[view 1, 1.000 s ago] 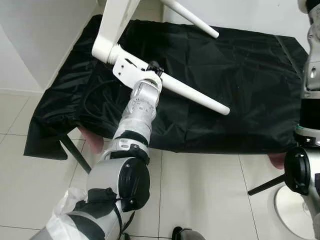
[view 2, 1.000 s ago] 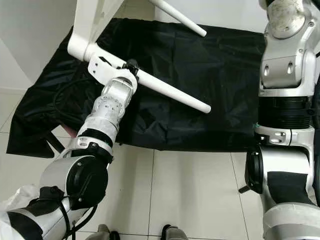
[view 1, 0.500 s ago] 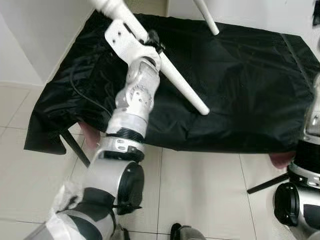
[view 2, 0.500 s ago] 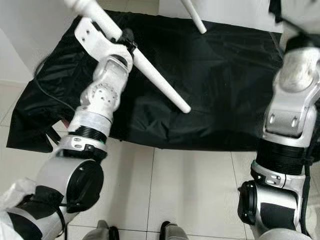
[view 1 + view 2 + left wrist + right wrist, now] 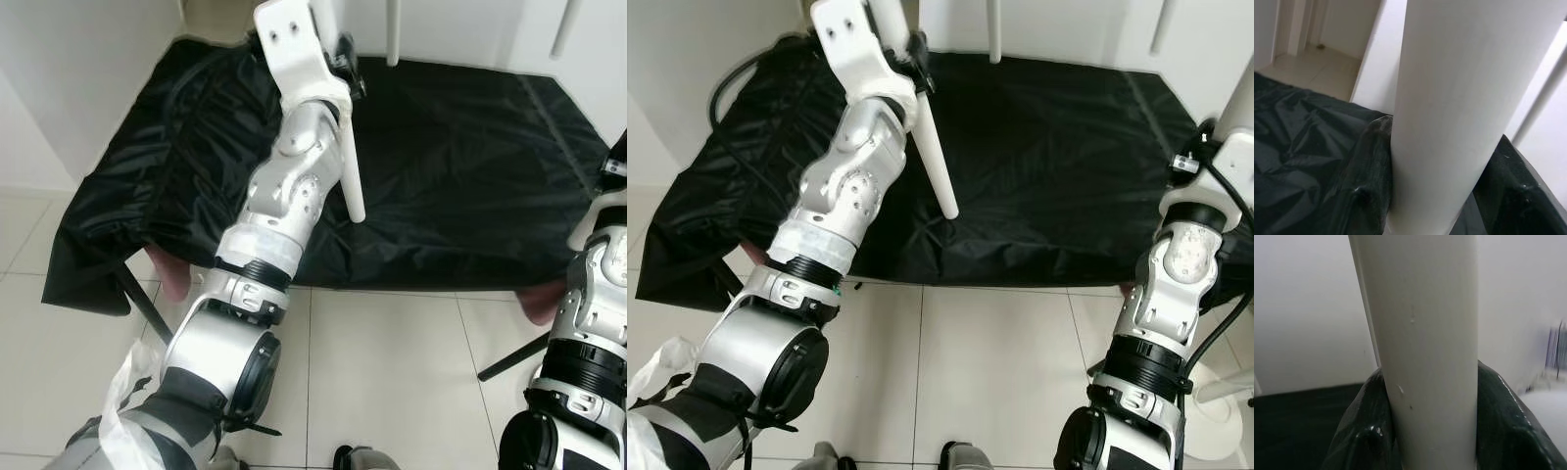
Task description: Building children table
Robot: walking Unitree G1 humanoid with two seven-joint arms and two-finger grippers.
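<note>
Above a black cloth [image 5: 470, 186], the left gripper [image 5: 1435, 196] is clamped around one white table leg [image 5: 350, 171], and the right gripper [image 5: 1425, 431] clenches another leg [image 5: 1420, 333] (both legs hang pointing down toward the cloth). The table could twist or slip free if the two arms turn unevenly, since smooth round legs offer little purchase.
</note>
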